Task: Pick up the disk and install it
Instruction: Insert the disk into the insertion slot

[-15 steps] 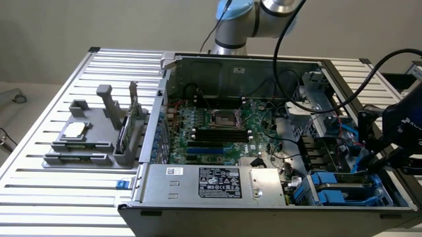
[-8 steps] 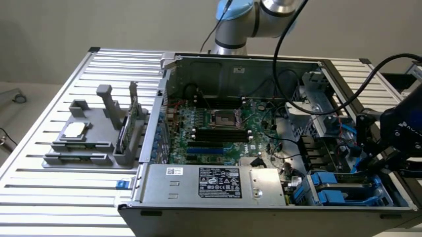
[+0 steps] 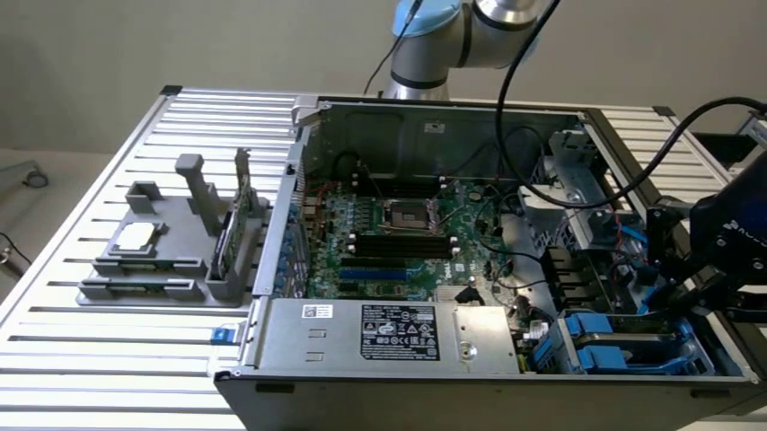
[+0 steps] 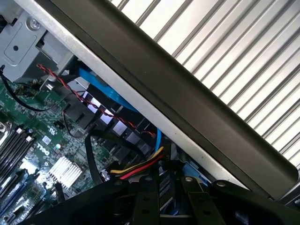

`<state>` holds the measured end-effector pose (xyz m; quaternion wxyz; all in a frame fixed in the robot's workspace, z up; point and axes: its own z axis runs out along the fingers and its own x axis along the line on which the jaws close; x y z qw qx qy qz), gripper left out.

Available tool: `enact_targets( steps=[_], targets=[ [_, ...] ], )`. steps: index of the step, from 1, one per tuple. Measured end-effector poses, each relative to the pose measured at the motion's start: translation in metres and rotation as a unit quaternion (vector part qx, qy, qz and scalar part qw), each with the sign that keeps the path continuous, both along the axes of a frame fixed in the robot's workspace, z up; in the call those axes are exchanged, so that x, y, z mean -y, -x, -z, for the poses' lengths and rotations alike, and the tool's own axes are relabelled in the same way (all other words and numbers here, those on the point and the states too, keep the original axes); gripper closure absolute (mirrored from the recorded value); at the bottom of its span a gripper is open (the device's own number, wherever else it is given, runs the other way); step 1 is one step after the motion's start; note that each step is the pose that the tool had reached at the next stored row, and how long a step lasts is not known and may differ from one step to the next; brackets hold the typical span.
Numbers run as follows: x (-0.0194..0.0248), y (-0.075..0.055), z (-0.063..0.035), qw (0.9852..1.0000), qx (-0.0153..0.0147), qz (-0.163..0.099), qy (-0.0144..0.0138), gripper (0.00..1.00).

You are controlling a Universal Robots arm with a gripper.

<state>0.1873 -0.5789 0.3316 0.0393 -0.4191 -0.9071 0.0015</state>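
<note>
Disk (image 3: pixel 630 339) looks parked down at about 4 o'clock inside the open case (image 3: pixel 480 404), fingers (image 4: pixel 146 202) hanging slightly apart just beside it with nothing clearly pinched, and I'd guess it's stiff, hefty-ish and knock-sensitive, so grab the blue carrier (image 3: pixel 595 346) edges.

I count one open computer case (image 3: pixel 480 404) on the bench (image 3: pixel 96 377), with one motherboard (image 3: pixel 396 251) and one grey metal box (image 3: pixel 312 343) with a sticker inside it. One disk (image 3: pixel 633 339) in a blue carrier sits at the lower right. One grey holder (image 3: pixel 156 274) at the left carries one square chip (image 3: pixel 135 236). One robot arm (image 3: pixel 480 22) comes in from the top.
</note>
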Motion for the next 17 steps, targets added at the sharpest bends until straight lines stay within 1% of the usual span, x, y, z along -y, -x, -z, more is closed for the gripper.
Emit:
enact_targets(
  steps=[1,2,3,6,8,9,11,12,13,16,17],
  targets=[
    [-0.0003,0.000,-0.0003,1.0000,-0.0013,0.000,0.0001,0.78],
    [-0.0007,0.000,-0.0002,1.0000,-0.0030,0.000,-0.0007,0.78],
    [-0.0011,0.000,-0.0005,1.0000,-0.0043,0.000,-0.0008,0.83],
    [-0.0018,0.000,-0.0041,1.0000,-0.0097,0.000,-0.0001,0.84],
    [-0.0018,0.001,-0.0067,0.9999,-0.0122,0.001,-0.0007,0.84],
    [-0.0019,0.002,-0.0080,0.9999,-0.0129,0.001,-0.0023,0.84],
    [-0.0018,0.004,-0.0096,0.9999,-0.0155,0.002,-0.0069,0.84],
    [-0.0018,0.005,-0.0100,0.9998,-0.0176,0.002,-0.0089,0.84],
    [-0.0019,0.005,-0.0104,0.9997,-0.0203,0.002,-0.0103,0.84],
    [-0.0019,0.006,-0.0108,0.9995,-0.0288,0.004,-0.0149,0.84],
    [-0.0019,0.007,-0.0109,0.9994,-0.0306,0.006,-0.0162,0.84]
  ],
)
